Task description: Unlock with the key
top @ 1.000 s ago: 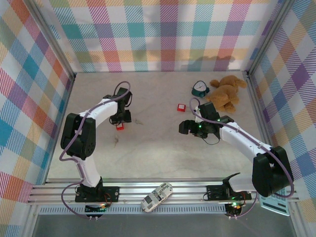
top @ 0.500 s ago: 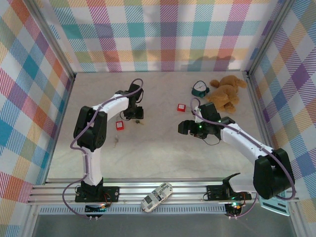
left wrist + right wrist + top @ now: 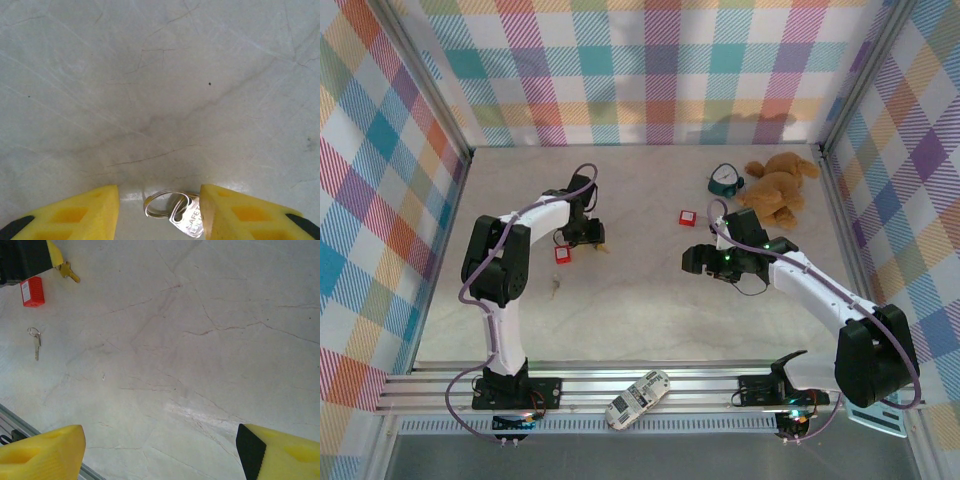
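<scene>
My left gripper (image 3: 159, 197) stands half-closed around the key (image 3: 186, 216), which touches one finger. I can't tell whether it's truly pinched. The lock (image 3: 562, 255) sits just beside that gripper, handy for insertion. The right gripper (image 3: 160, 452) hangs wide open, well apart.

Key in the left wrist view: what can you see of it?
The key looks like silvery metal, with stamped letters on its head and a wire ring threaded through it. It seems to lie on the table between the open yellow fingers of the left gripper, head against the finger on the picture's right. Its lower end is cut off by the frame.
</scene>
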